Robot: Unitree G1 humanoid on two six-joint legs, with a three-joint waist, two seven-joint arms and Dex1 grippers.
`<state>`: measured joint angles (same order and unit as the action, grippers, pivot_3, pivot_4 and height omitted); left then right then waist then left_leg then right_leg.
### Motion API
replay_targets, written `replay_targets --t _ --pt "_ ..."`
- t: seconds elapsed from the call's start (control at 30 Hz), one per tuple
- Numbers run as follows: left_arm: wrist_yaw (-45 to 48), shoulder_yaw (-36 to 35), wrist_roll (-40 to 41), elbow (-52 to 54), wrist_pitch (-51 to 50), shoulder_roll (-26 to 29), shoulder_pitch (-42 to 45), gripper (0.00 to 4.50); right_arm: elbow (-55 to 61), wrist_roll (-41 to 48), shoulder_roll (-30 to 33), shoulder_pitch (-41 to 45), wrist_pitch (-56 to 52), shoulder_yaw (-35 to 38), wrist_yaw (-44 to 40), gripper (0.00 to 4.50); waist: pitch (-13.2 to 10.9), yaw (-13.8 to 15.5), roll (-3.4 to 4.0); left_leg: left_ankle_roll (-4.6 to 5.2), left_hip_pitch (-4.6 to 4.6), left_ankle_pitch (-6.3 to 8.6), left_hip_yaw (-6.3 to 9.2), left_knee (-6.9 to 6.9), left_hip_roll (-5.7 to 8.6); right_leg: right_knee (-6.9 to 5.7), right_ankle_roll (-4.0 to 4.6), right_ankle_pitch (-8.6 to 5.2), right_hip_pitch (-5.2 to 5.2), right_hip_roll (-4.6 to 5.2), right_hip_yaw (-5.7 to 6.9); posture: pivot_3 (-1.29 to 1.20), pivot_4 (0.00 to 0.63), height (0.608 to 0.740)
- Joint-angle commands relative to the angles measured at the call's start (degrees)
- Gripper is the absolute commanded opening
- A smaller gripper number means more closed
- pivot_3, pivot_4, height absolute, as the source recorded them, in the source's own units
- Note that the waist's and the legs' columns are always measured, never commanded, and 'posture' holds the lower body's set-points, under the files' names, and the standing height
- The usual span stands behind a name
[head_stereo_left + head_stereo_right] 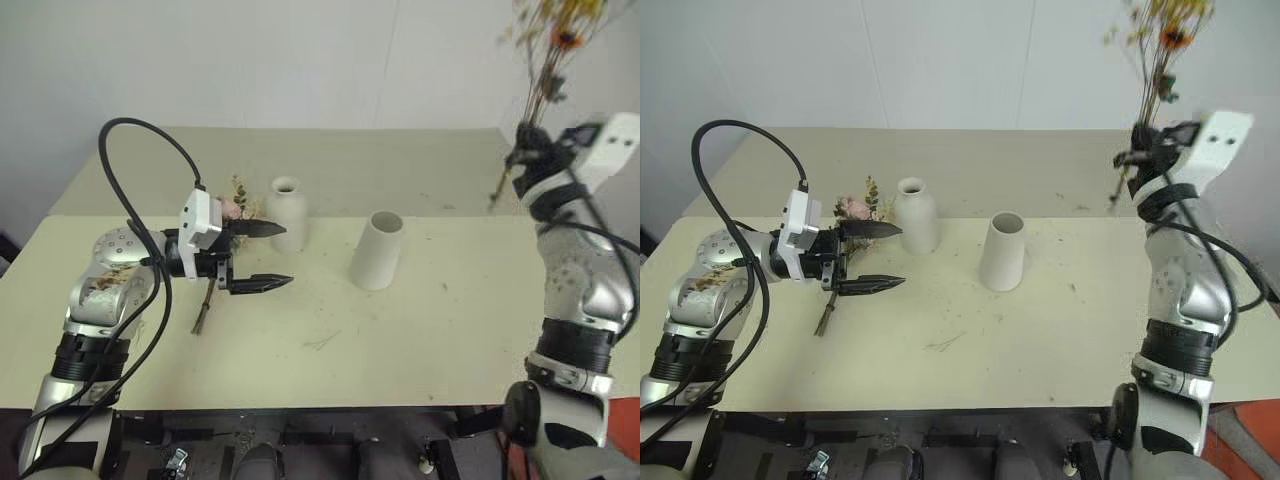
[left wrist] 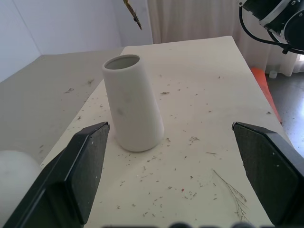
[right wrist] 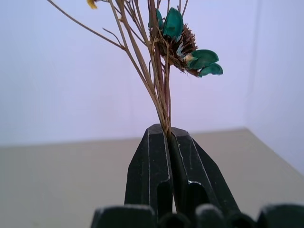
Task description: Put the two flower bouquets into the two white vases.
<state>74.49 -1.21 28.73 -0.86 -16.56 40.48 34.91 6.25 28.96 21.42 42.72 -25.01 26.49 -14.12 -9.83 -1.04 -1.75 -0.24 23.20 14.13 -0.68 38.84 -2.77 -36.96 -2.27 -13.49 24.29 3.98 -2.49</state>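
Pale counter [image 1: 330, 330] against a white wall. The right gripper [image 3: 168, 135], fingers clenched on the stems, is holding the yellow-orange bunch [image 1: 548, 60] upright at far right, stem tips hanging below. The wide-mouthed vase [image 1: 378, 250] is standing to its left and lower. The left gripper [image 1: 262, 256], fingers released, is hovering beside the bottle vase [image 1: 286, 212], the rose bouquet [image 1: 845, 250] lying behind it.
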Motion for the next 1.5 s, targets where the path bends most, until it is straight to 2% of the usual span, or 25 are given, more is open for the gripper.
replay_targets --t 0.03,0.13,0.33,0.63,0.8,1.17,1.3,1.5 --pt "-0.65 -2.15 0.74 0.64 -0.05 0.82 0.88 4.50 8.95 8.05 -3.52 -0.42 4.23 -0.29 -3.30 0.09 0.00 -0.01 0.01 0.00 -0.02 0.00 0.00 0.00 0.00 0.00 0.00 0.00 0.00 0.00 0.00 0.00 0.150 0.740" --pt "-1.07 -2.25 0.78 0.81 -0.13 0.92 0.69 4.50 10.29 8.30 -6.04 -1.45 4.99 -3.76 -3.76 0.09 0.01 -0.02 0.02 0.00 -0.02 0.00 0.00 0.01 0.00 -0.02 0.00 0.00 0.00 0.00 0.00 0.00 0.150 0.740" --pt "-1.83 -2.78 1.14 1.55 -0.44 1.71 -0.17 4.50 5.12 4.33 -9.99 -1.78 8.55 -9.13 -2.83 0.09 0.00 -0.08 0.03 0.00 -0.02 0.00 -0.01 0.00 0.00 -0.05 0.01 0.00 0.02 -0.01 -0.01 0.00 0.150 0.740" --pt "-2.64 -3.71 1.47 3.20 -1.51 2.59 -1.74 4.50 -3.12 1.40 -12.31 -1.68 13.16 -11.61 -2.96 0.09 -0.01 -0.13 0.04 -0.01 -0.02 0.00 -0.01 0.00 0.00 -0.05 0.01 -0.01 0.04 -0.01 0.00 0.00 0.150 0.740" --pt "-3.34 -4.36 1.86 4.30 -2.27 3.08 -2.46 4.50 -1.31 1.25 -13.82 -4.03 12.37 -14.00 -3.15 0.09 -0.01 -0.18 0.05 -0.01 -0.01 0.00 -0.01 -0.02 0.00 -0.08 0.01 -0.01 0.05 -0.02 0.00 0.00 0.150 0.740" --pt "-3.67 -4.14 1.87 4.34 -2.28 2.85 -2.13 4.50 -2.30 -3.34 -15.23 -10.77 20.52 -17.57 -6.81 0.09 -0.01 -0.16 0.05 -0.01 -0.01 0.00 -0.01 -0.01 0.01 -0.04 0.01 -0.01 0.05 -0.01 0.00 0.00 0.150 0.740" --pt "-3.45 -4.04 1.78 3.71 -2.07 2.79 -1.55 4.50 -0.32 -1.21 -15.03 -12.37 20.10 -17.64 -9.08 1.07 -0.01 -0.17 0.05 -0.01 -0.04 0.00 0.00 -0.02 -0.01 -0.05 0.02 -0.01 0.04 -0.04 -0.01 0.00 0.150 0.740" --pt "-3.19 -4.03 1.51 2.90 -1.64 2.83 -1.27 4.50 4.72 -0.10 -13.81 -17.23 19.11 -18.60 -12.03 3.17 -0.01 -0.12 0.05 -0.01 -0.02 0.00 0.00 -0.01 -0.01 -0.03 0.02 -0.01 0.04 -0.03 -0.01 0.00 0.150 0.740"
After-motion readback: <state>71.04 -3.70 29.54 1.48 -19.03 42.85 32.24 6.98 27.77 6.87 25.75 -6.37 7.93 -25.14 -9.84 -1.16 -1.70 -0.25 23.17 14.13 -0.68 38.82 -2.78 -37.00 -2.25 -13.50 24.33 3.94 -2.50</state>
